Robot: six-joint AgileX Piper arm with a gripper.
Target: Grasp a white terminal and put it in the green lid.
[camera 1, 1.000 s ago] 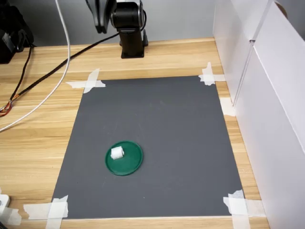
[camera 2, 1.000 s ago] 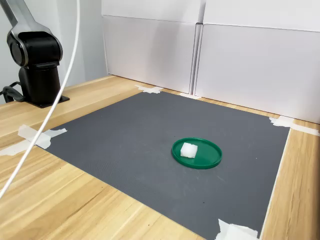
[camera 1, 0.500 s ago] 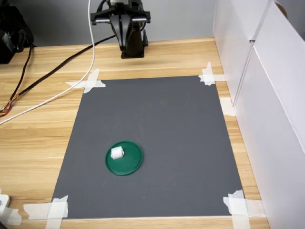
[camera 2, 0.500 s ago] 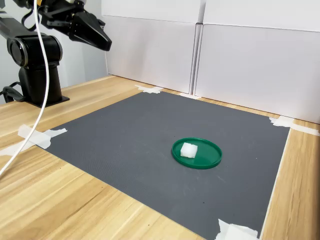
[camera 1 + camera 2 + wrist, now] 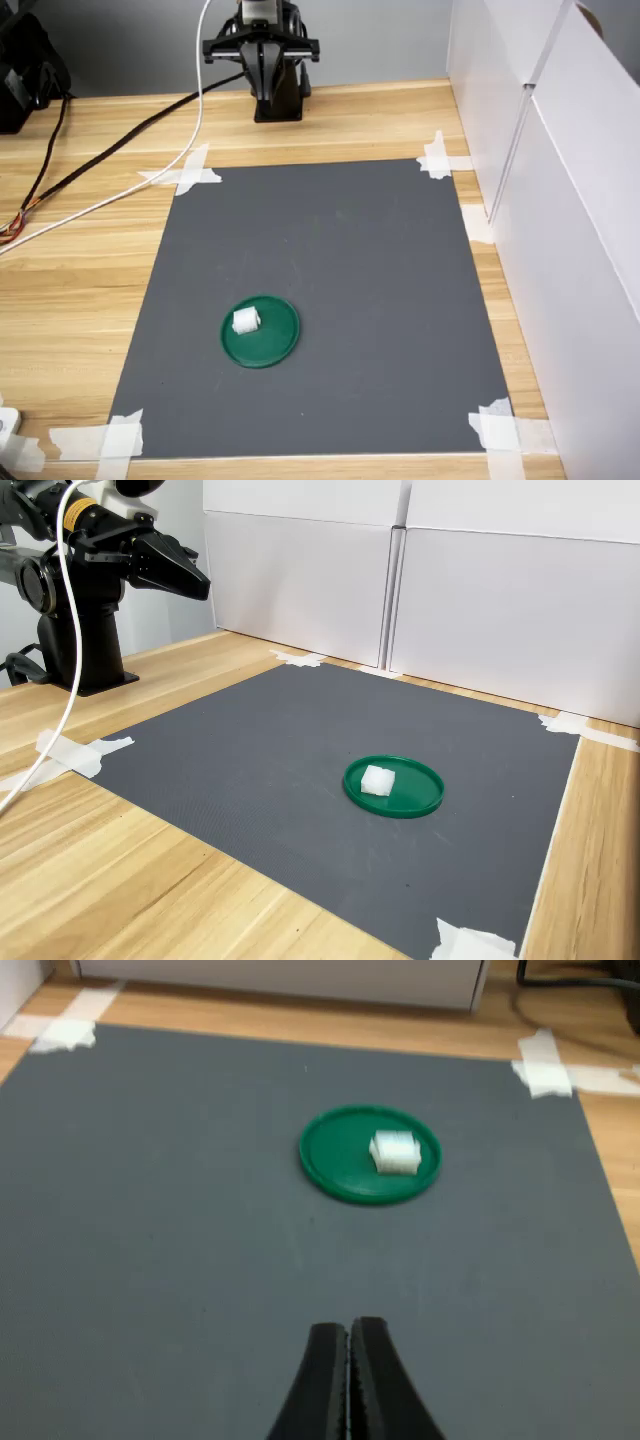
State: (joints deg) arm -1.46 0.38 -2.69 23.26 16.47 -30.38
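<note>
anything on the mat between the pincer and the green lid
Nothing: in the wrist view, only bare grey mat lies between the shut pincer and the green lid, which already holds the white terminal.

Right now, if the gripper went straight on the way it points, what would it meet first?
Probably the bare grey mat: the shut gripper aims down toward it, short of the green lid holding the white terminal. Depth is uncertain.

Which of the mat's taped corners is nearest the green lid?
The corner tape at the first exterior view's lower left is nearest the green lid; the other three lie farther off.
</note>
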